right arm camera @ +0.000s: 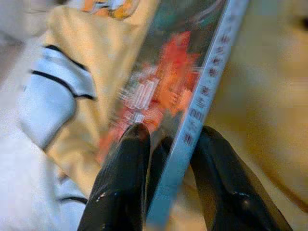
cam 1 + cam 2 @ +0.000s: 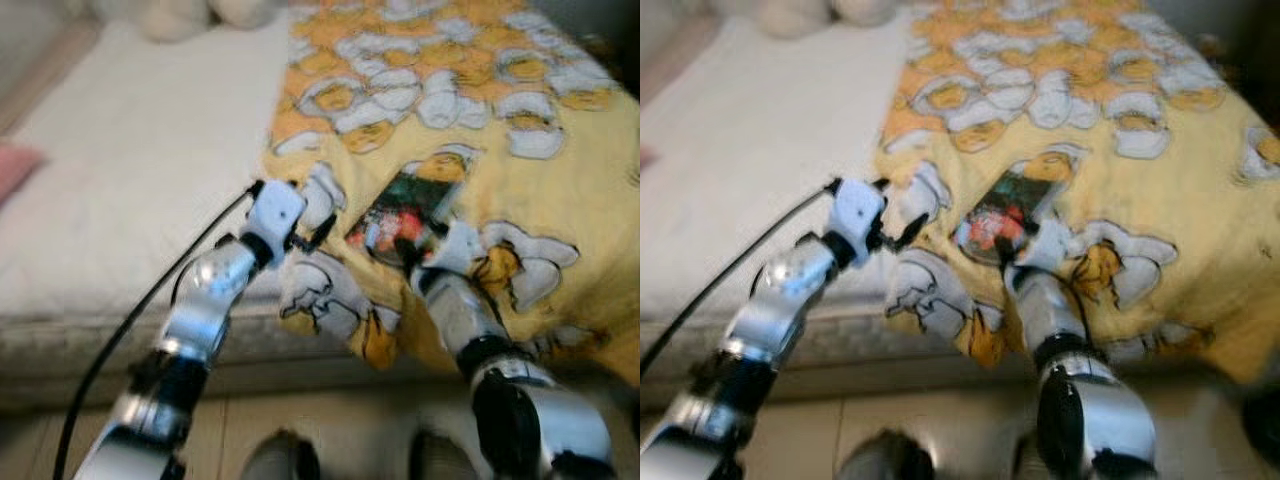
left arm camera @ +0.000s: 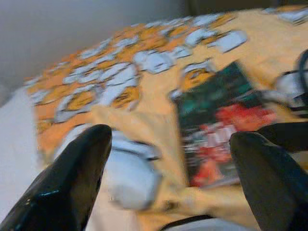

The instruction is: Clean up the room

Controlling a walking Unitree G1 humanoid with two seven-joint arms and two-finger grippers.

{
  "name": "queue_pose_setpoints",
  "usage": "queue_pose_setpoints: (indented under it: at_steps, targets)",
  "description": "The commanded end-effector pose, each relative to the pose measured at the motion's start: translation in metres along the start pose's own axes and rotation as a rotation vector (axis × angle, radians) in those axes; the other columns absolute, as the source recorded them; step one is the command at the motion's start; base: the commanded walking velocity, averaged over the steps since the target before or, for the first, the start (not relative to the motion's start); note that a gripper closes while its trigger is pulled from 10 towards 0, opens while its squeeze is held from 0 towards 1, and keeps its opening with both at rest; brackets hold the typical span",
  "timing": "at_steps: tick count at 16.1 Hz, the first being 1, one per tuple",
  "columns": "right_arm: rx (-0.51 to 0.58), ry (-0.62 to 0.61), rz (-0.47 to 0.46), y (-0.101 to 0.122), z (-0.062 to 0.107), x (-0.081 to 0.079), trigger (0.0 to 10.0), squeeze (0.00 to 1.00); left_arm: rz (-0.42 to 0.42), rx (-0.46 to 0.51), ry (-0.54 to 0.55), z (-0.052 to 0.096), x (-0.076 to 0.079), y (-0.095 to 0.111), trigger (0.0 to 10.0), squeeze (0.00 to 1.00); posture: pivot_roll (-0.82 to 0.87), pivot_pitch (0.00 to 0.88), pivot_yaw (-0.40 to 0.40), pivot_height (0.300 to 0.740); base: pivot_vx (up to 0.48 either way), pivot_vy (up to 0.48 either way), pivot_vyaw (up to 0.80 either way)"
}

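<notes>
A thin book (image 2: 410, 212) with a dark green and red cover lies on the yellow cartoon-print blanket (image 2: 560, 200) near the bed's front edge. My right gripper (image 1: 171, 137) is shut on the book's near edge, one finger on the cover and one under the pale spine side; it also appears in the head view (image 2: 405, 250). My left gripper (image 2: 318, 232) stands open just to the left of the book, over the blanket's folded corner. Between its fingers (image 3: 86, 159) I see the blanket and the book (image 3: 216, 130), with nothing held.
The bare white mattress (image 2: 130, 150) takes up the left half of the bed. Pale plush shapes (image 2: 190, 15) lie at the head end and a pink thing (image 2: 15, 165) pokes in at the far left. My feet (image 2: 280, 460) stand on pale floor against the bed frame.
</notes>
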State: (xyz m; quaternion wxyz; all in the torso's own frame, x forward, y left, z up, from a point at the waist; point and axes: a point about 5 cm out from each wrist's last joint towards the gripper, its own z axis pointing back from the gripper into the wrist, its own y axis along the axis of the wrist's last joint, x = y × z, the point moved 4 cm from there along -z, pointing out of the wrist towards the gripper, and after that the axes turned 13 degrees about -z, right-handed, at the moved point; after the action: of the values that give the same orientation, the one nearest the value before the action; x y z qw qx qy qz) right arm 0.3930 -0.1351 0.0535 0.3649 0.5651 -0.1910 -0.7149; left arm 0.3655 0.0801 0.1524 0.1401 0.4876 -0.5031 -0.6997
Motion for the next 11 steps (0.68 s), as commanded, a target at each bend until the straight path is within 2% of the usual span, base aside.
queue_pose_setpoints:
  at_steps: [1,2,5,9,10,11]
  targets:
    - [-0.013,-0.037,0.028,-0.006,0.001,0.006,10.0,1.00,-0.019,-0.010,0.002,0.002,-0.003,-0.001,10.0,0.00,-0.05,0.128,0.117,0.723,0.000,0.000,0.00]
    - [-0.011,-0.048,0.039,-0.006,0.001,0.005,10.0,0.00,-0.020,-0.013,0.005,0.003,-0.003,-0.001,10.0,0.00,-0.05,0.128,0.117,0.723,0.000,0.000,0.00]
    - [0.018,-0.007,0.113,-0.002,-0.003,-0.011,10.0,0.00,-0.022,-0.014,0.009,0.007,-0.004,-0.001,10.0,0.00,-0.04,0.133,0.106,0.723,0.000,0.000,0.00]
    - [0.036,-0.032,0.135,0.002,-0.004,-0.010,10.0,0.00,-0.010,-0.015,0.000,0.008,0.004,0.000,10.0,0.00,-0.04,0.135,0.101,0.723,0.000,0.000,0.00]
    - [0.054,-0.025,0.165,0.005,-0.005,-0.013,10.0,0.00,-0.007,-0.015,0.000,0.008,0.004,0.000,10.0,0.00,-0.04,0.136,0.098,0.723,0.000,0.000,0.00]
    - [0.121,0.002,0.270,0.018,-0.006,-0.023,10.0,0.00,0.045,-0.038,0.052,0.009,-0.001,-0.003,10.0,0.00,-0.04,0.135,0.097,0.723,0.000,0.000,0.00]
